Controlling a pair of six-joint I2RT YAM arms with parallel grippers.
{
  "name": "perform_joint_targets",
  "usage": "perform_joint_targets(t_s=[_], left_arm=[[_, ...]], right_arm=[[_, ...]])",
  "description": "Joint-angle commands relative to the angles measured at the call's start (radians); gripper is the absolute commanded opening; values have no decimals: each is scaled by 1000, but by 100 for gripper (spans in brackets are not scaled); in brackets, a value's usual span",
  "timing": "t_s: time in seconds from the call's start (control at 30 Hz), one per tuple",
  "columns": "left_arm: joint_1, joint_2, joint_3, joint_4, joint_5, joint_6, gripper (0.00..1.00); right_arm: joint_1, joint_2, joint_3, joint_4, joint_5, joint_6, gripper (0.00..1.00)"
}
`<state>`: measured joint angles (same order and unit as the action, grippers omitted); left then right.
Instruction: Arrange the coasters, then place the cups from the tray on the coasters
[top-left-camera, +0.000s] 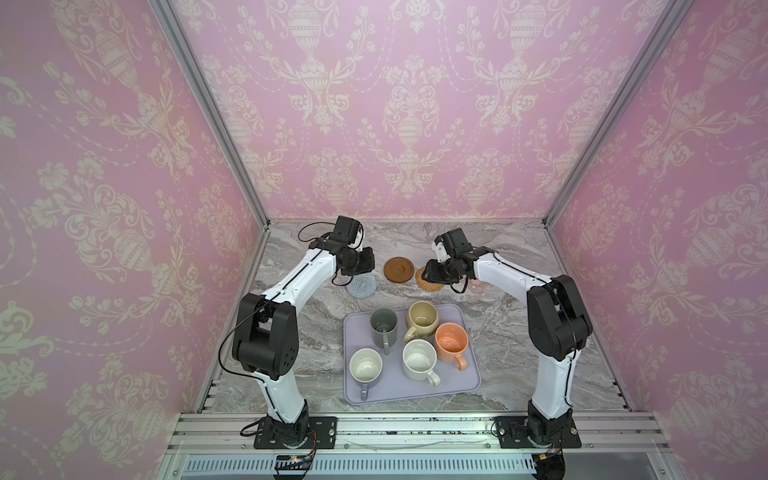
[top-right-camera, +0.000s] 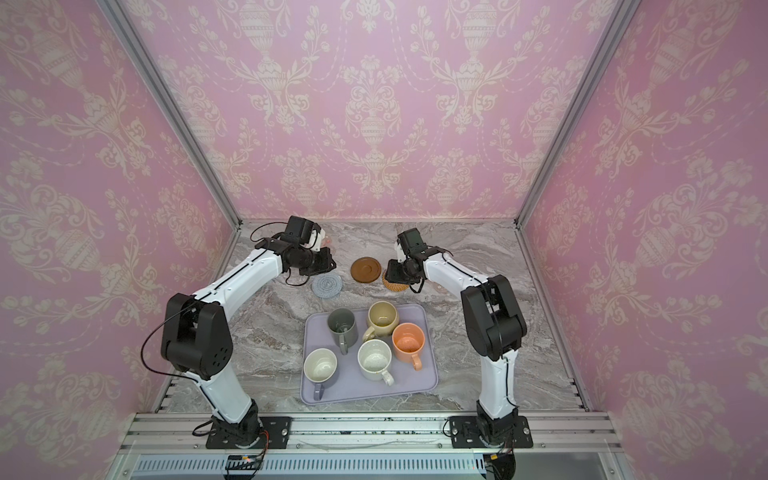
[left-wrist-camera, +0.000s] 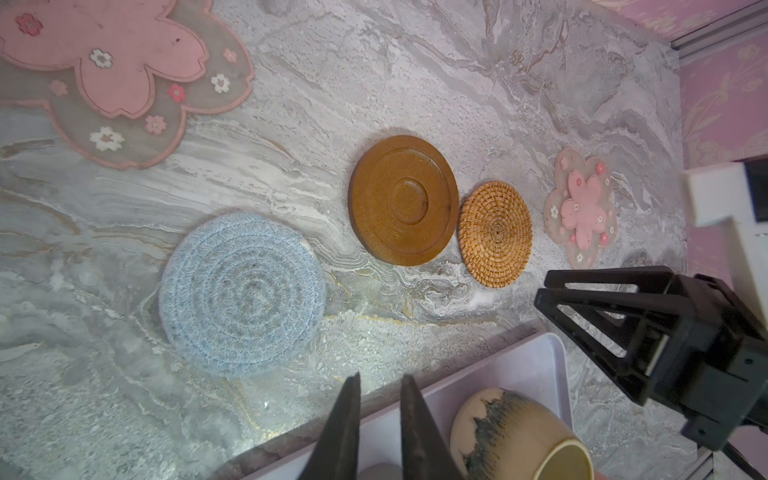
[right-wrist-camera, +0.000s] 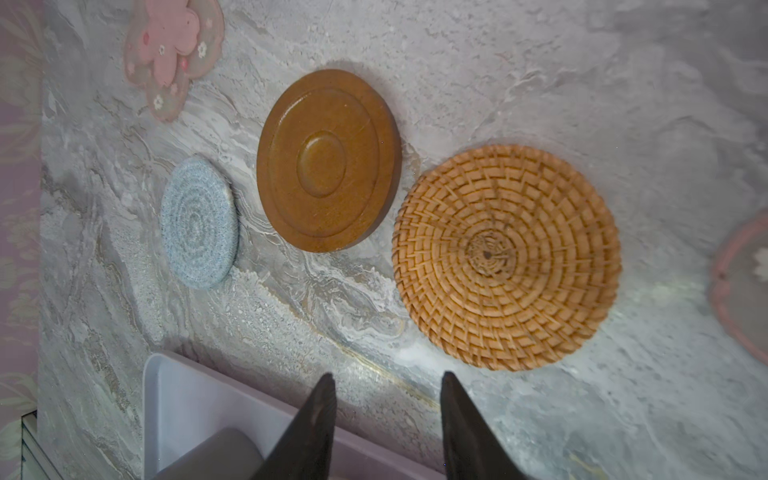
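Five coasters lie in a row at the back of the table: a pink flower (left-wrist-camera: 112, 62), a blue crocheted round (top-left-camera: 361, 286), a brown disc (top-left-camera: 399, 269), a rattan round (right-wrist-camera: 507, 257) and a second pink flower (left-wrist-camera: 582, 208). My left gripper (left-wrist-camera: 382, 376) hovers over the blue one, closed down to a narrow slit with nothing in it. Above the rattan round, my right gripper (right-wrist-camera: 386, 374) stands open and empty. The lavender tray (top-left-camera: 415, 395) holds the cups: dark grey (top-left-camera: 383, 326), beige (top-left-camera: 422, 318), orange (top-left-camera: 452, 341), white speckled (top-left-camera: 419, 359) and lavender (top-left-camera: 365, 368).
Pink patterned walls close in the marble table on three sides. An aluminium rail with both arm bases runs along the front edge. The two grippers sit close together over the coaster row, just behind the tray's far rim.
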<state>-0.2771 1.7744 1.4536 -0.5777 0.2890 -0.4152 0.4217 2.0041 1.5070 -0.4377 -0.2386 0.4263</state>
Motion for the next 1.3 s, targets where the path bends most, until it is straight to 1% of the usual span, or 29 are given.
perform_joint_targets(t_s=[0.0,0.13,0.33,0.47,0.67,0.83,1.03,1.27], left_arm=[[32,-13,-22,-26,-4,49,21],[56,-10,-37,-9,29,49,20],[88,-9,-61,22,43,39,20],[108,-18,-60,16,47,57,20],[160,-40,-69,2,50,69,21],[171,-37,-70,22,58,59,21],[173,-12,-62,38,74,49,21],[173,21,-46,39,79,46,22]], right_arm=[[15,47,81,-91,64,29,33],[13,96,124,-164,124,46,25],[6,150,156,-187,161,55,20],[1,201,203,-217,180,51,15],[-13,257,253,-223,188,65,14],[-32,318,325,-241,183,84,13],[-51,396,449,-282,183,84,12],[-81,491,640,-343,178,76,13]])
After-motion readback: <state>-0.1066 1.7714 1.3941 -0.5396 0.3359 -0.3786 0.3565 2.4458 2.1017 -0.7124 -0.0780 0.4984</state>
